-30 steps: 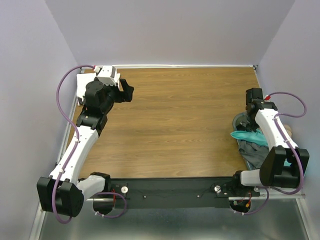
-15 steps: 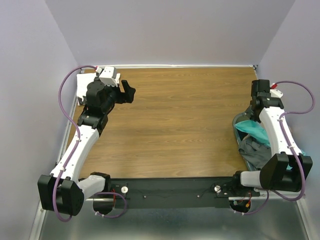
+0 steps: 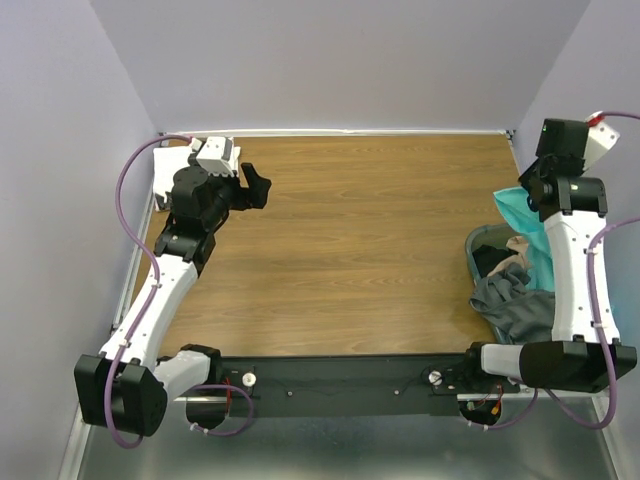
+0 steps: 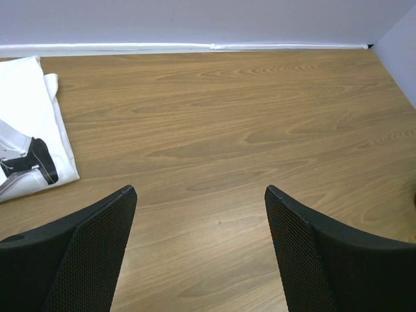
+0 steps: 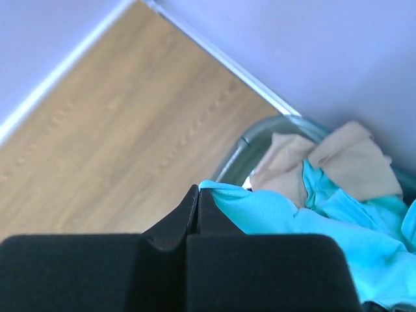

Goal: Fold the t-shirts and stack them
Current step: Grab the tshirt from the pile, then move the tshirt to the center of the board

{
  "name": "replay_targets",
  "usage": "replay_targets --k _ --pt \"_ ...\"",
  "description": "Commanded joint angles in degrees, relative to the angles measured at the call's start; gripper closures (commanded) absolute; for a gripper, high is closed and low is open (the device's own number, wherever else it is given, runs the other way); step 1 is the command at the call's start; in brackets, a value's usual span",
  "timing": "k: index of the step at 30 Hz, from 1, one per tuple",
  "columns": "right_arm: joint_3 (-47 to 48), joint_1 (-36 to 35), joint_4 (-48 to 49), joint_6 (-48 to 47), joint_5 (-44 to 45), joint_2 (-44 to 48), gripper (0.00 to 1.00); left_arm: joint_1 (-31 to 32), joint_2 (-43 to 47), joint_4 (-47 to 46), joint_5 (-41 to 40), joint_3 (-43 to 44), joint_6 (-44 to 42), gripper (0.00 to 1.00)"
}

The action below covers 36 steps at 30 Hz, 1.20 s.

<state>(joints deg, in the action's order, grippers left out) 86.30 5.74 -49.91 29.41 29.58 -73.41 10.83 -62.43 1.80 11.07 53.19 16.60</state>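
The turquoise t-shirt (image 3: 521, 214) hangs up out of the basket at the right edge, and my right gripper (image 3: 534, 190) is shut on its top fold. In the right wrist view the closed tips (image 5: 199, 190) pinch that turquoise cloth (image 5: 276, 214), which trails down to the right. A white t-shirt (image 3: 172, 166) with black print lies folded in the far left corner; it also shows at the left of the left wrist view as a white t-shirt (image 4: 29, 133). My left gripper (image 3: 262, 186) hovers just right of it, open and empty (image 4: 198, 192) over bare wood.
A grey-rimmed basket (image 3: 472, 250) at the right table edge holds a grey garment (image 3: 515, 305) and a beige one (image 3: 515, 248); its rim (image 5: 244, 146) and the beige cloth (image 5: 325, 159) show below the right gripper. Walls close in the table's far, left and right sides.
My right arm has risen and swung toward the far right, drawing the turquoise t-shirt up out of the basket and uncovering the beige garment. The left arm has hardly moved.
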Motion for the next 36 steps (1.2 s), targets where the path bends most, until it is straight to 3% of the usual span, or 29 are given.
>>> replay_targets --k 1,11,24,36 --pt "7.3 0.4 2.6 -3.5 2.1 0.3 0.99 -0.4 1.8 -0.9 0.8 -1.3 1.2 0.13" --pt "24.7 0.4 5.1 -6.7 -2.0 -3.0 1.0 -0.3 2.1 -1.2 1.3 -2.0 1.6 0.13" --pt "36.4 0.4 11.3 -11.2 -9.0 -3.9 1.0 -0.4 1.2 -1.5 1.8 -1.9 1.4 0.12" --pt "47.0 0.4 17.4 -16.4 -23.3 -6.1 0.99 -0.3 1.2 -3.0 2.2 -3.1 1.9 0.13"
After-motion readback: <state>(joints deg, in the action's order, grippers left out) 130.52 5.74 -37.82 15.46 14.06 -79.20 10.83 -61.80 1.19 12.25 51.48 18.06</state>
